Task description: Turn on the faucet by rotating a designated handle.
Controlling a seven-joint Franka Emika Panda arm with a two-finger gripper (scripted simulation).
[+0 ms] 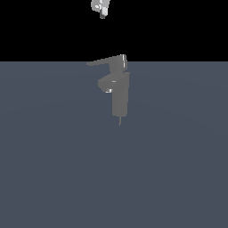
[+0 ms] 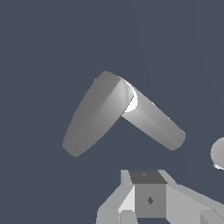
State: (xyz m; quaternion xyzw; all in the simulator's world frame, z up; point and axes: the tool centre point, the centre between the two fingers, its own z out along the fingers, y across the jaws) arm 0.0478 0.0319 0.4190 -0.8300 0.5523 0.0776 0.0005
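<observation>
The small grey faucet (image 1: 120, 95) stands upright in the middle of the dark floor. Its handle (image 1: 106, 61) is a thin flat lever that juts from the top cap toward the exterior view's left. A short spout stub (image 1: 107, 84) sits below it. High above the faucet and clear of it, my gripper (image 1: 101, 8) is only partly in frame. The wrist view looks down on the faucet: the wide handle (image 2: 94, 116) and a narrower bar (image 2: 155, 124) spread out from the cap. My gripper (image 2: 140, 192) shows there with its fingers together and nothing held.
A flat blue-grey floor (image 1: 53, 169) surrounds the faucet, with black background behind it. A pale round shape (image 2: 217, 153) shows at the edge of the wrist view.
</observation>
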